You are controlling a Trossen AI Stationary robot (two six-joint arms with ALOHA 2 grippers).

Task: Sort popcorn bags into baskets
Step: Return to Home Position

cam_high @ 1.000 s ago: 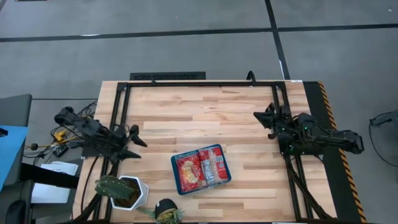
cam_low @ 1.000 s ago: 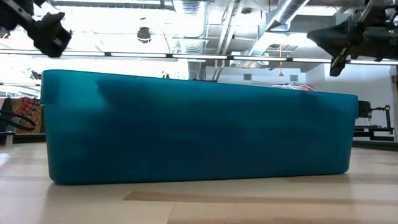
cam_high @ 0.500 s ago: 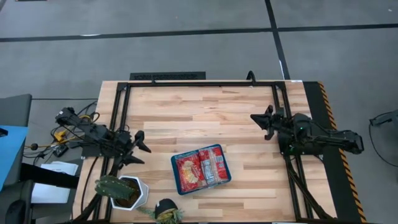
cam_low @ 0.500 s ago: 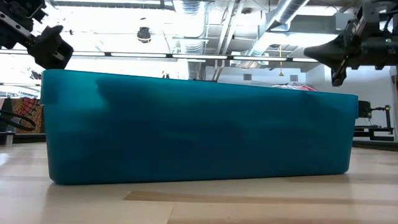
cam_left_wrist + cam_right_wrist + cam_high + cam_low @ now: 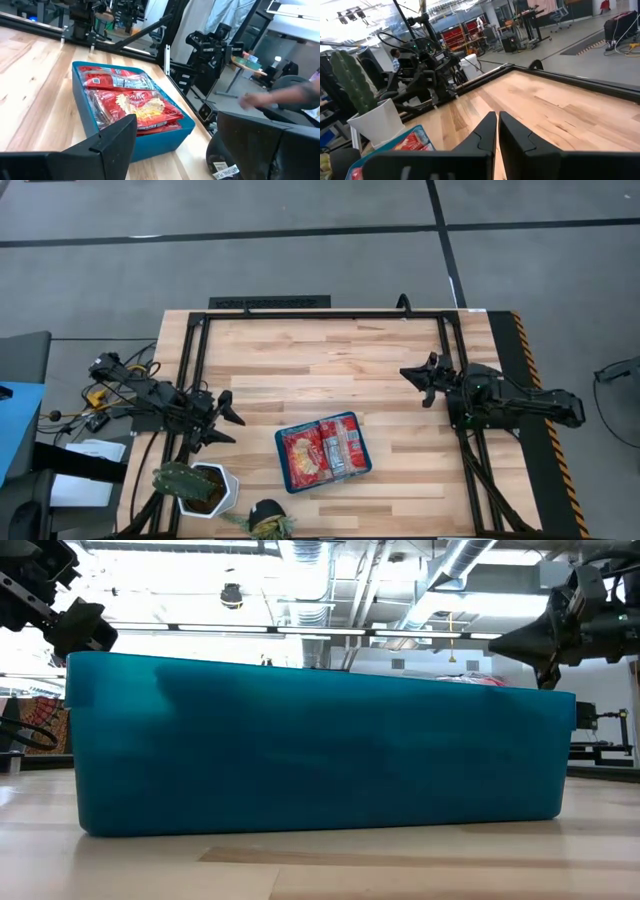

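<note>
From table level, the teal tray (image 5: 320, 755) is filling nearly the whole width. Its long wall is hiding its load, and only a pink sliver is peeking over the rim toward the right end. The high view is opening it up. The popcorn bags (image 5: 322, 450) are lying inside the tray, side by side and overlapping, red faces up with silver-grey ends. The overlap is making an exact count impossible. The tray is sitting askew on the wooden table (image 5: 330, 350), toward its 6 o'clock edge. The left wrist view is adding that the topmost bags are lying about level with the rim.

At the tray's 8 o'clock, a white pot (image 5: 224, 490) holding a cactus (image 5: 178, 478) is standing near the table's corner. A smaller plant (image 5: 268, 522) is sitting at the tray's 7 o'clock. The right wrist view is showing the cactus upright.

The left gripper (image 5: 228, 422) is hanging at the tray's 9 o'clock, apart from it, and its own camera is showing its fingers spread wide. The right gripper (image 5: 405, 373) is hanging between 1 and 2 o'clock of the tray, farther off. Its fingers are drawn together, leaving only a thin slit. Beyond the table's edge, only the left wrist view is catching a person's blurred arm (image 5: 282, 96).
</note>
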